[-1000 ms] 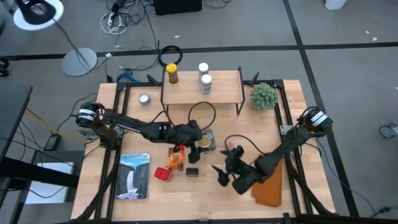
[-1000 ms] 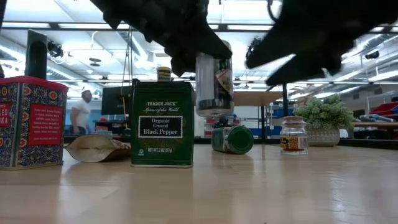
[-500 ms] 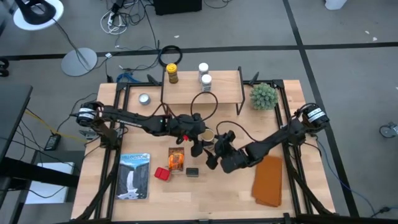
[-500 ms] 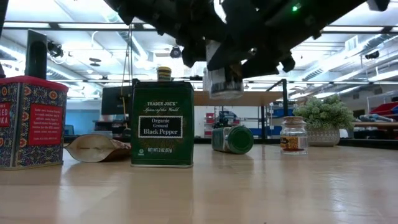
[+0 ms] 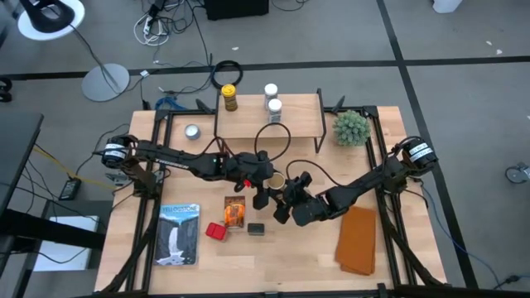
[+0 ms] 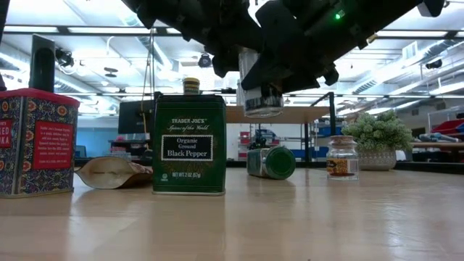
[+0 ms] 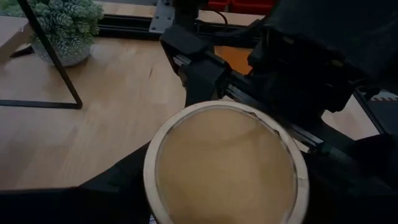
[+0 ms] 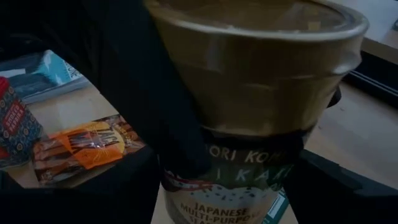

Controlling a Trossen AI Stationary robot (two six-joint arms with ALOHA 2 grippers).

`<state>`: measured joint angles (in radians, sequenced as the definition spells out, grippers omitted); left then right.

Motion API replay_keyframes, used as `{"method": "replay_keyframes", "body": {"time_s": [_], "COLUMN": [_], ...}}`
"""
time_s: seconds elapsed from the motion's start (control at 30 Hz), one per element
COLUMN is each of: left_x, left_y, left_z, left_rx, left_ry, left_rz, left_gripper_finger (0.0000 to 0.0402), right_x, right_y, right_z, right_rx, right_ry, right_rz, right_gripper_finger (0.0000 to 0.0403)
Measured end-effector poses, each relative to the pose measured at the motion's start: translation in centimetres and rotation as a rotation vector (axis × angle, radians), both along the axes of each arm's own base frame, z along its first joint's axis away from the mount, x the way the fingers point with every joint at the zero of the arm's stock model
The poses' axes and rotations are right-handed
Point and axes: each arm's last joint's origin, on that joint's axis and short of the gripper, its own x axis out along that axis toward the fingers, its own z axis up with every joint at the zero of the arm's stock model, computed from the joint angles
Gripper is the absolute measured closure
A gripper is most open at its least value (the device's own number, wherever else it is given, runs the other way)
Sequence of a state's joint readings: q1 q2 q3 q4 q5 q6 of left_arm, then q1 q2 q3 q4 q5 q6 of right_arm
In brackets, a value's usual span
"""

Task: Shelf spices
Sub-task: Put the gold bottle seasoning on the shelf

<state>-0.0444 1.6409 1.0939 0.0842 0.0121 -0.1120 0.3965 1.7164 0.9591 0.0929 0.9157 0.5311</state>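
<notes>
A: Item and location?

B: Jar, tan lid, spice-blend label. It is held in the air above the table, in front of the shelf and well apart from it, with a green tin lying on its side beneath it.

A: Handling?

B: It is judged rigid, light and smooth-walled, possibly glass, so a drop is to be avoided. It is best taken across the round body just under the lid, where the label gives some friction. The lid itself is not advised as a hold.

A: Orientation?

B: It is roughly upright. The long axis is vertical, with the lid uppermost and the base toward the table.

A: Grippers?

B: The left gripper is clamped on the jar, one finger to each side. The right gripper is pressed close against the same jar, but whether it grips cannot be told.

A: Neighbours?

B: A pepper tin stands below to one side.
</notes>
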Motion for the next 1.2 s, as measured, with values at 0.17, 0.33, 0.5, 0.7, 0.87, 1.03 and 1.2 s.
{"method": "replay_keyframes", "body": {"time_s": [0.17,0.33,0.5,0.7,0.87,1.03,1.2], "left_x": [0.0,0.0,0.2,0.2,0.3,0.2,0.1], "left_y": [0.0,0.0,-0.1,-0.2,-0.1,0.2,0.1], "left_z": [0.0,0.1,0.4,0.6,0.5,0.7,1.6], "left_rx": [-0.002,-0.012,-0.014,-0.031,-0.02,-0.006,0.013], "left_ry": [0.0,-0.006,-0.042,-0.061,-0.061,-0.068,-0.117], "left_rz": [-0.001,0.0,-0.003,0.007,0.005,0.006,-0.018], "left_gripper_finger": [0.0106,0.0096,0.0095,0.0094,0.0094,0.0094,0.0094], "right_x": [0.0,0.1,0.3,0.3,0.3,0.3,0.3], "right_y": [0.0,0.1,0.2,0.2,0.2,0.2,0.3], "right_z": [0.0,0.2,0.3,0.4,0.4,0.4,0.4], "right_rx": [-0.005,-0.005,0.002,0.006,0.008,0.008,0.009], "right_ry": [0.002,-0.007,-0.015,-0.023,-0.025,-0.025,-0.025], "right_rz": [0.008,0.015,0.039,0.04,0.039,0.037,0.04], "right_gripper_finger": [0.012,0.012,0.012,0.012,0.012,0.012,0.012]}}
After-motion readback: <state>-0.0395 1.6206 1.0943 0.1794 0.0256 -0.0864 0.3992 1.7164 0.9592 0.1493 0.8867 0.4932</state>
